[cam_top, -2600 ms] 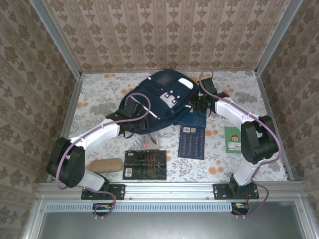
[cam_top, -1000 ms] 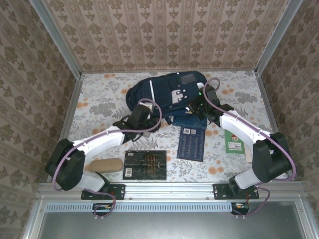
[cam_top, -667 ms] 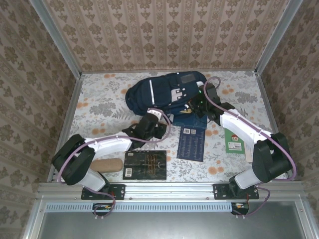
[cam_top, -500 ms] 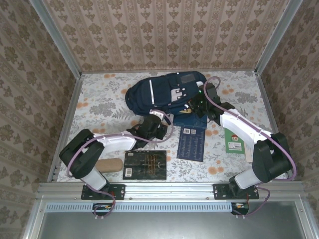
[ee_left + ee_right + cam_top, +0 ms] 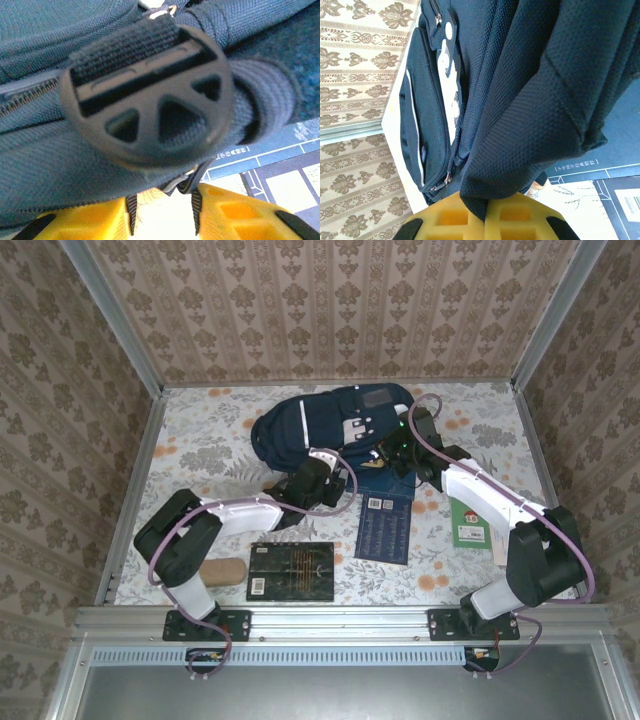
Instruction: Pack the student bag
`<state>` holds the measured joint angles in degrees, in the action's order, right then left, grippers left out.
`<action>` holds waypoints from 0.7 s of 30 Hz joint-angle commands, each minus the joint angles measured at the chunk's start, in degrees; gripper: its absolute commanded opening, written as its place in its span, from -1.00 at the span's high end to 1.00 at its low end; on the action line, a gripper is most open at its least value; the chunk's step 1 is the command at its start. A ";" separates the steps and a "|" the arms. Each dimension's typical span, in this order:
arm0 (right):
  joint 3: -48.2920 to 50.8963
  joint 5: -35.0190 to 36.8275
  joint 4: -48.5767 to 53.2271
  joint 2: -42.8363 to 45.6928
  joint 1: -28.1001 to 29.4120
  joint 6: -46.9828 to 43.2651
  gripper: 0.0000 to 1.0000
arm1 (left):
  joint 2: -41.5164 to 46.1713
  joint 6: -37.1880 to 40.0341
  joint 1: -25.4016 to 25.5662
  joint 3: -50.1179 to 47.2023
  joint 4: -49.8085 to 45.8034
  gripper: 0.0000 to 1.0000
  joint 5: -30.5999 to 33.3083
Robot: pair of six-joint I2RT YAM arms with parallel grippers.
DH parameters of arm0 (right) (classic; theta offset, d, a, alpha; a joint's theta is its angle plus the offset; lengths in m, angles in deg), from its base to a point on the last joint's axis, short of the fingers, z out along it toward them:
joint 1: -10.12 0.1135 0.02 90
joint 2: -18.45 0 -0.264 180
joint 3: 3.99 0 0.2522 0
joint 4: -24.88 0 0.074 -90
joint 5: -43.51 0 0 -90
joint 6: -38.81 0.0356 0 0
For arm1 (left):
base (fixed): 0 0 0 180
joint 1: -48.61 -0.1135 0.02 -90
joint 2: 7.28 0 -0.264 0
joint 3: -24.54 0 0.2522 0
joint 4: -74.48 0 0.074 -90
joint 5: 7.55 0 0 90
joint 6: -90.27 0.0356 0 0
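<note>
Right wrist: bag [image 5: 530, 100] apparently between jaws

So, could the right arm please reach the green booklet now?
Probably not yet: the right hand is shut on the student bag, though the green booklet lies uncovered beside that arm.

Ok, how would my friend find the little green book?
Find the big blue backpack at the back of the flowery table. Go right and toward the front, past the dark blue book, to the green book. It is the only green thing, and smaller than the black book.
</note>
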<state>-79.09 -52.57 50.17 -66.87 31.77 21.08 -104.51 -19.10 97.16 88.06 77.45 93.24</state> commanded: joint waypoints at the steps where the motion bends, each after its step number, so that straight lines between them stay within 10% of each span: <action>1: -1.28 -4.33 -0.36 2.84 0.70 2.00 0.96 | -1.07 1.19 -0.90 2.16 0.57 0.45 0.36; 6: -1.31 -4.31 -0.59 2.61 0.74 1.90 0.96 | -0.27 0.78 -1.51 1.22 -0.14 1.00 -0.13; 21: 0.08 -4.27 -1.07 3.49 -0.63 1.82 0.97 | 6.72 -2.88 -7.20 -5.61 -0.20 1.00 -2.56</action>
<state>-79.05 -53.41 50.10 -66.56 31.27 21.08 -99.77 -20.68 90.72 83.45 76.99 91.25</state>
